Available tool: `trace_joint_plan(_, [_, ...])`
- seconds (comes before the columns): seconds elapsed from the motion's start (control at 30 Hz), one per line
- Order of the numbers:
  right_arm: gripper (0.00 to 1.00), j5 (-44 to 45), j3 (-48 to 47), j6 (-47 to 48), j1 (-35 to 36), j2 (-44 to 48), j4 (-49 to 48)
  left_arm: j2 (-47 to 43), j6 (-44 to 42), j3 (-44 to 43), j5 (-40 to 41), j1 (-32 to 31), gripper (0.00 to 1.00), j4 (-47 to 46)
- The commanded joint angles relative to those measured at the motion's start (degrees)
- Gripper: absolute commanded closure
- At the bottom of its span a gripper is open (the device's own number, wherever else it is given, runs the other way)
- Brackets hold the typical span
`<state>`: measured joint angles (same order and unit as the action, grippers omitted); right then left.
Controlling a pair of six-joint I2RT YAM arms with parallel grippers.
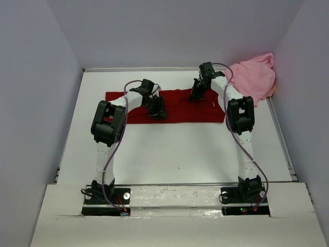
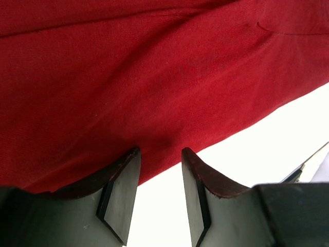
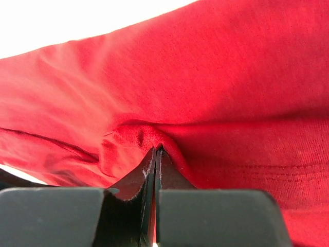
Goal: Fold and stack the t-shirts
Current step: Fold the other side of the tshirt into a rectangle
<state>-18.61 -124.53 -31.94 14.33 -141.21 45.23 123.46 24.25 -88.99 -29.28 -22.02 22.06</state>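
Fold of dark red shirt pinched in the right gripper's closed jaws; left gripper half open, empty, at its hem; pink shirt heaped upper right.

A robotics lab test cell: a white surface boxed in by plain pale walls, with a cabled left arm and right arm bolted to a base rail.
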Motion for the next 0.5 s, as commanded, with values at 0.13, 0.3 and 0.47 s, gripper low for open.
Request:
trace_joint_plan(0.13, [1.00, -2.39, -8.89, -1.02, 0.26, -2.49, -0.41, 0.12, -2.28, 4.09, 4.23, -0.48, 0.48, 5.09])
trace_joint_plan(0.3, [1.00, -3.27, -8.98, -0.75, 0.26, -2.76, -2.25, -0.06, -2.28, 4.97, 4.05, -0.57, 0.48, 4.66])
trace_joint_plan(0.47, [1.00, -4.67, -8.89, -0.31, 0.26, -3.46, -4.62, -0.24, -2.28, 5.49, 3.96, -0.57, 0.48, 4.57])
